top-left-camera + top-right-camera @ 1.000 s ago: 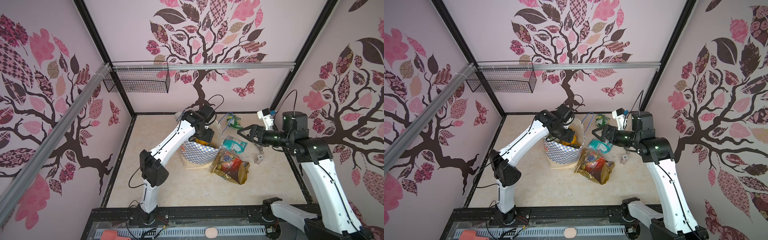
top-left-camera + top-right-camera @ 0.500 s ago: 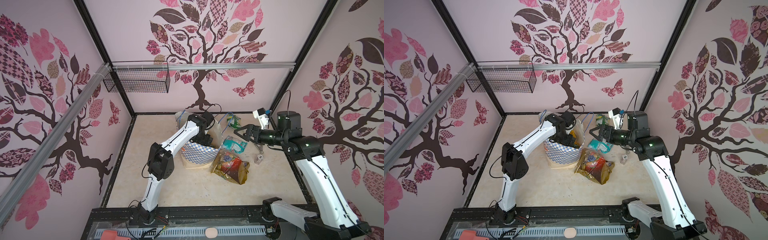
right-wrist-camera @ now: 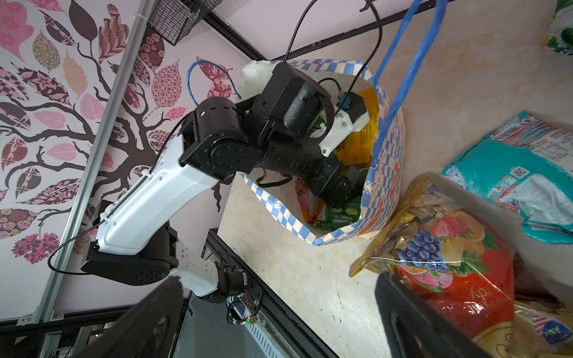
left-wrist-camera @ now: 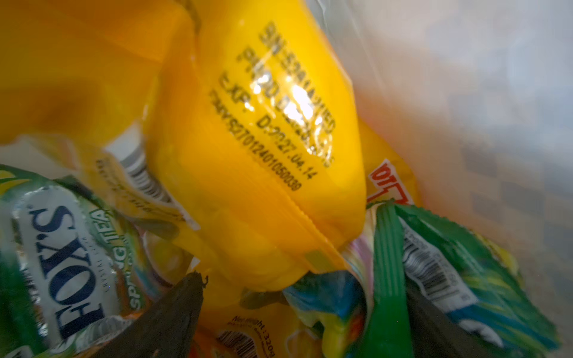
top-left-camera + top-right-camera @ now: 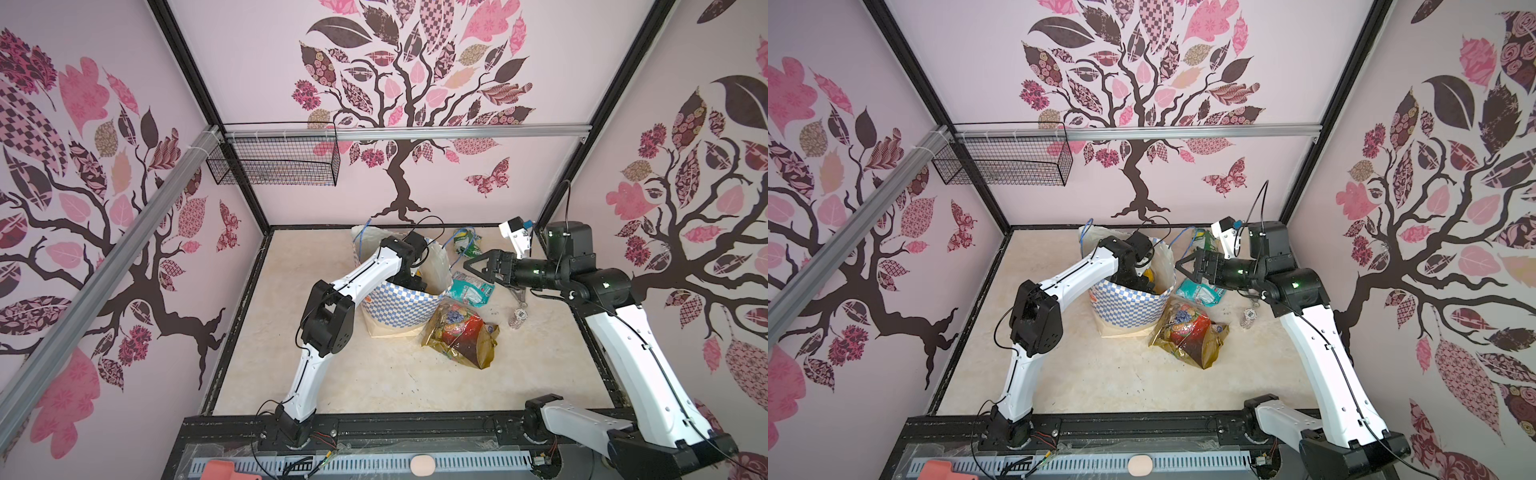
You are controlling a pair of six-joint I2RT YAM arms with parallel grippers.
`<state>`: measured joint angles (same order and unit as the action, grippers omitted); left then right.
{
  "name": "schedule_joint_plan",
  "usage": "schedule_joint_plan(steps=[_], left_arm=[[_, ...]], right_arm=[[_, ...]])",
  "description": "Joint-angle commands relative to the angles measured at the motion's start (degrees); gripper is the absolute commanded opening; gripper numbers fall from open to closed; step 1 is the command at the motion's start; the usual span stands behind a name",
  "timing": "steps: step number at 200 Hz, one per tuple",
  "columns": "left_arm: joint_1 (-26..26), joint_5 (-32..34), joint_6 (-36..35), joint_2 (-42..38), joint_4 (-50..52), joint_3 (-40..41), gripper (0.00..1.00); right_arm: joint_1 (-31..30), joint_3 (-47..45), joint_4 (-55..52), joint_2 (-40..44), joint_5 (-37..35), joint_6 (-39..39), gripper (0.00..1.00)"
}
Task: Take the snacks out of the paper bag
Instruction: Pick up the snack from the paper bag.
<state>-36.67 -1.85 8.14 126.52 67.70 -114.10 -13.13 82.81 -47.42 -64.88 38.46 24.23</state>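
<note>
The paper bag (image 5: 399, 303) (image 5: 1129, 303), blue-and-white checked, stands open mid-table. My left gripper (image 4: 297, 325) is down inside it, open. Its dark fingertips (image 4: 167, 319) are spread over the snacks: an orange-yellow packet (image 4: 254, 161), a green FOX'S packet (image 4: 62, 254) and a green barcoded packet (image 4: 449, 272). In both top views my right gripper (image 5: 478, 266) (image 5: 1187, 268) hangs open and holds nothing, just right of the bag and above a teal packet (image 5: 471, 289). Outside the bag lie the gold-and-red pack (image 5: 459, 334) (image 3: 459, 263) and a green packet (image 5: 467, 243).
A small patterned cylinder (image 5: 517, 319) stands right of the teal packet. A black wire basket (image 5: 274, 164) hangs on the back-left rail. The bag's blue cord handle (image 3: 409, 55) loops up on the side facing my right gripper. Black frame edges (image 5: 374, 424) border the table.
My left arm has pushed its wrist deeper into the bag and its jaws have spread wider. My right gripper has drifted slightly left, closer to the bag, still open.
</note>
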Motion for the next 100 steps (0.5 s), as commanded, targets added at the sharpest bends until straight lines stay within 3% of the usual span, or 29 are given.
schedule_joint_plan(steps=[1,10,28,100], left_arm=[[0.35,1.37,-0.44,3.74,0.17,5.65,0.91],[0.4,1.27,-0.22,3.69,-0.36,6.65,0.89],[0.62,0.78,0.21,3.15,-1.17,7.78,0.74],[0.97,0.72,0.52,-1.1,-2.12,8.46,0.04]], right_arm=[[-0.41,-0.45,-0.04,-0.2,0.57,-0.41,1.0],[-0.41,-0.61,-0.11,-0.16,0.57,-0.41,1.0],[-0.42,-0.76,-0.13,0.08,0.32,-0.32,1.0],[-0.54,-0.45,-0.09,0.8,-0.84,0.38,1.0]])
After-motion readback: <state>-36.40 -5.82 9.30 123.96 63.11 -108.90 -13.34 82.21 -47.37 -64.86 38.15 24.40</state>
